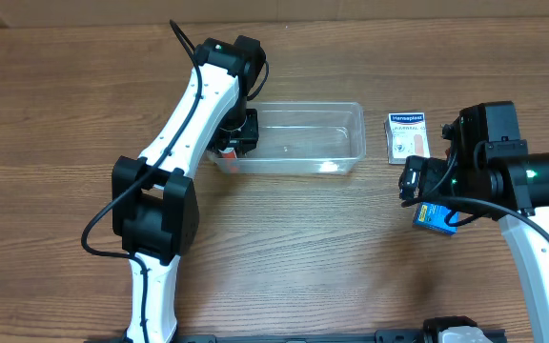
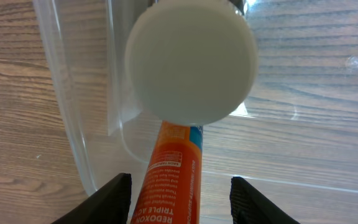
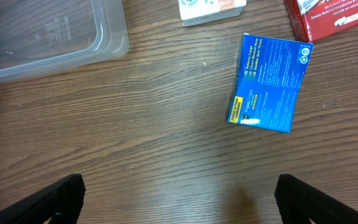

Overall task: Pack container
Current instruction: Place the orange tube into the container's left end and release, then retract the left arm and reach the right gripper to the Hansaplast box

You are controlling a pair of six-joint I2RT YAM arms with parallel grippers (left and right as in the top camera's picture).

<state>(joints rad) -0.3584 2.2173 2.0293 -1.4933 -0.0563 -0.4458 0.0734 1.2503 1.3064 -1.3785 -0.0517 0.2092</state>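
The clear plastic container (image 1: 308, 143) lies at the table's middle; its wall shows in the left wrist view (image 2: 73, 112) and its corner in the right wrist view (image 3: 55, 37). My left gripper (image 1: 233, 143) is at the container's left end. Its jaws (image 2: 180, 200) are open, and an orange Redoxon tube (image 2: 169, 168) with a white cap (image 2: 191, 59) stands between them, apart from the right finger. The tube's end points into the container's corner. My right gripper (image 1: 416, 181) is open and empty (image 3: 179, 193) above bare wood. A blue box (image 3: 269, 84) lies just ahead of it.
A white Hansaplast box (image 1: 408, 136) lies right of the container; it also shows in the right wrist view (image 3: 213, 7). A red box (image 3: 331, 15) lies beyond the blue box (image 1: 435, 217). The right arm hides part of this area from overhead.
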